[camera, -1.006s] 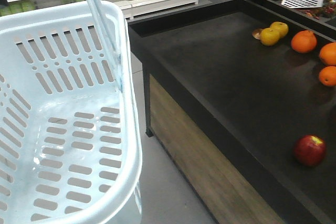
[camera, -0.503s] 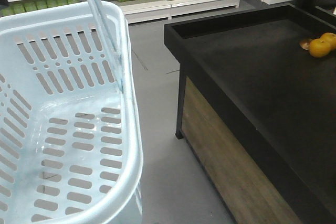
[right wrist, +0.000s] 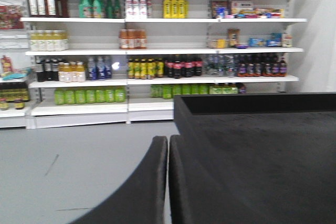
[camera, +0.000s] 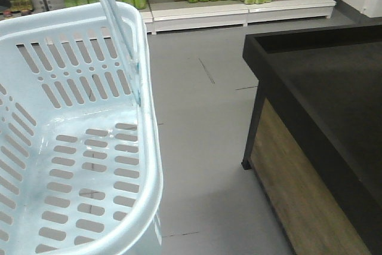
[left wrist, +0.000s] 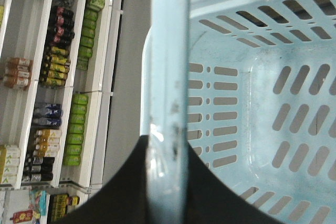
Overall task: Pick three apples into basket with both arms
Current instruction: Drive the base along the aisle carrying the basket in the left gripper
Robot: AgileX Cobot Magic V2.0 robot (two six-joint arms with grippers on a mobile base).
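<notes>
Though basket (camera: 150,147) near counter (camera: 322,82), open floor (camera: 203,141) between.

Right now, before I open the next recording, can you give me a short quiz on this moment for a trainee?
1. True or false: the basket already holds an apple.
2. Pick one: what sits between the left fingers? A) the basket's handle B) an apple C) nothing
3. Fill the gap: the right fingers are ____, with nothing between them.

Key
1. False. The basket is empty in both views of it.
2. A. The handle runs between the two fingers.
3. Shut.
</notes>
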